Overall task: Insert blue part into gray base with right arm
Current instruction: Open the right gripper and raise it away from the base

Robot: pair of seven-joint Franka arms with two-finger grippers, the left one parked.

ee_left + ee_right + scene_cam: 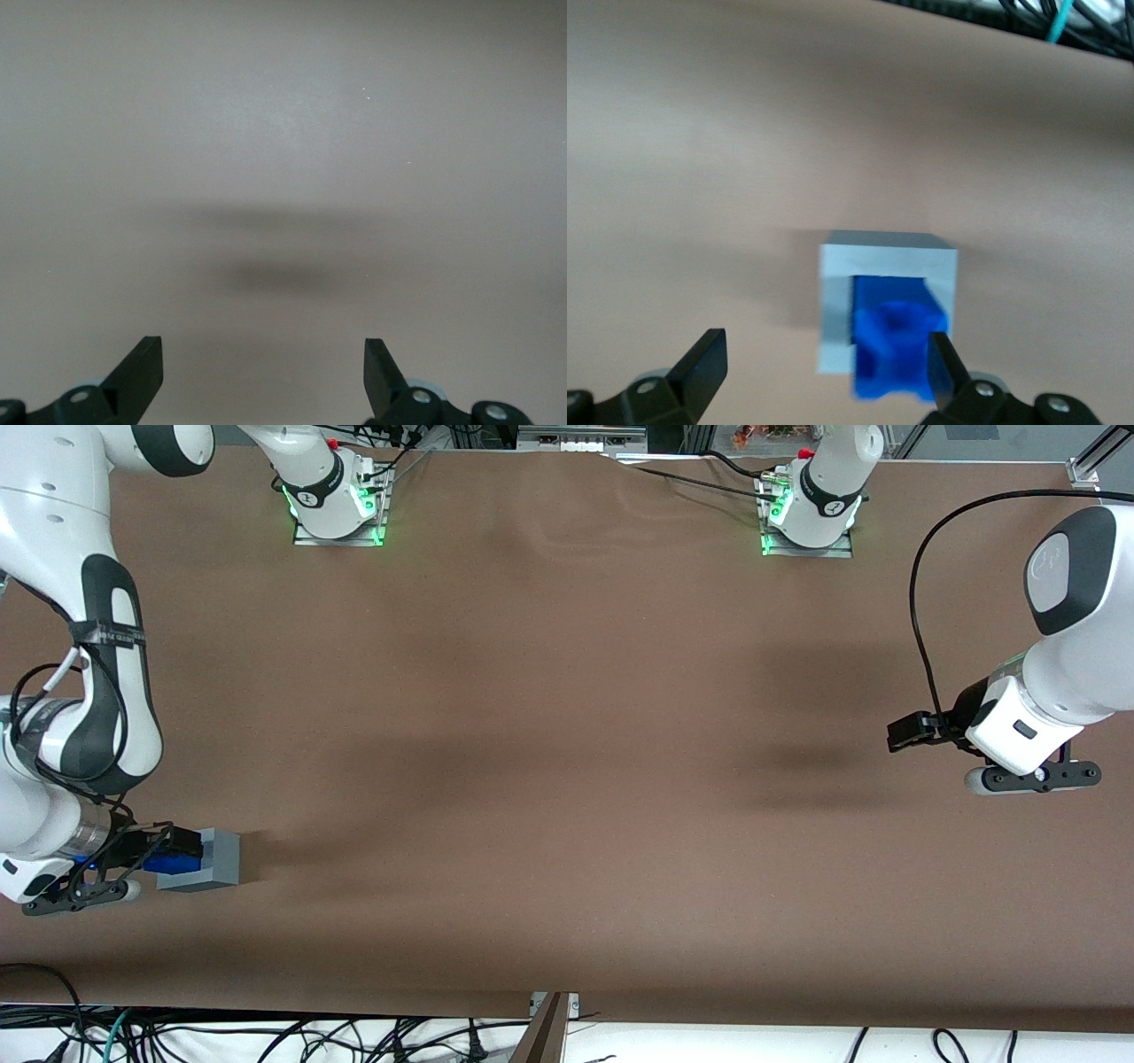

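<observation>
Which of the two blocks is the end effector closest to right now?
The blue part: it sits in the gray base recess, between the open end effector fingers, one fingertip beside it.

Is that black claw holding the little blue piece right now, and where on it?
No: the gripper is open, holding nothing; the blue part sits in the gray base.
</observation>
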